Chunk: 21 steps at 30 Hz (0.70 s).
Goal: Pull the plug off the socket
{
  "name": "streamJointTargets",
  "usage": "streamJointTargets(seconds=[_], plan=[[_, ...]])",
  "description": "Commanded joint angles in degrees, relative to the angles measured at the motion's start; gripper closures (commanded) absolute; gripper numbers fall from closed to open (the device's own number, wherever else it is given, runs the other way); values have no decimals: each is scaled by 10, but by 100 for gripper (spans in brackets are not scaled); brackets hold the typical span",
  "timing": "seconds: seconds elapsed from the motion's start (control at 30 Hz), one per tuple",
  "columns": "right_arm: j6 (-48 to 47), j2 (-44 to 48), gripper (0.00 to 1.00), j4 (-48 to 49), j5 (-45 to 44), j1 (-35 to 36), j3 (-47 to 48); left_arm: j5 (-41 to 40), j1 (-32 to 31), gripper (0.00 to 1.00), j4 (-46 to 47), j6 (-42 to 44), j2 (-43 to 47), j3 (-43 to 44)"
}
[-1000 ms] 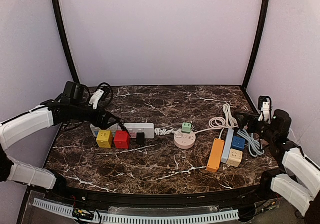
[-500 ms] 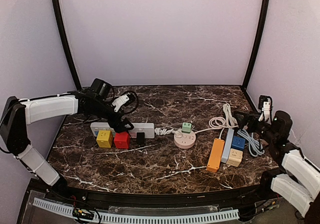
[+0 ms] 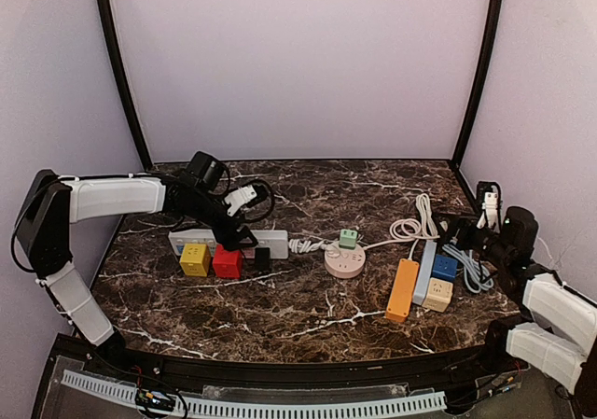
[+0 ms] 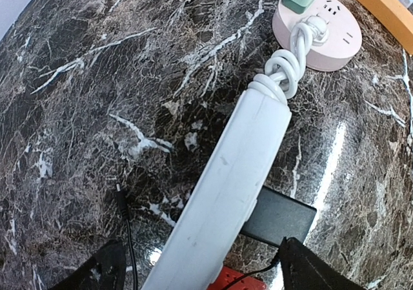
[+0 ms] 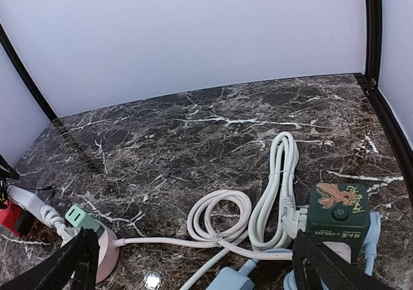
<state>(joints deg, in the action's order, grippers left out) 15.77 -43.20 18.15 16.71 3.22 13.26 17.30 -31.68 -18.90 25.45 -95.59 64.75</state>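
Left pincer is held low over the white power strip near the table's left rear. Its fingers are spread wide, one either side of the strip, and nothing is gripped. The black plug is set against the strip's front side, touching it, just beside a red cube. A yellow cube is placed next to that. In the left wrist view the plug is seen between the strip and the right-hand finger, with bare marble on the strip's other side. The strip's knotted cord is run to a pink round socket topped by a green plug. Right pincer is held low near the right edge, opened wide and empty. It is crowded by an orange strip, a blue cube and a coiled white cord. Open table is available across the front centre and along the back wall.
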Motion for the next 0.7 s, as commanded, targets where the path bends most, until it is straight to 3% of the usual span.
streamJointTargets(seconds=[0.0,0.5,0.67], plan=[[6,3,1,26,3,7,0,-10,-6,22,1,8,-7,13],[7,20,1,13,-5,11,-1,-55,-20,55,9,-20,-33,20],[8,21,2,10,-4,11,0,-45,-22,60,-5,-44,-48,37]])
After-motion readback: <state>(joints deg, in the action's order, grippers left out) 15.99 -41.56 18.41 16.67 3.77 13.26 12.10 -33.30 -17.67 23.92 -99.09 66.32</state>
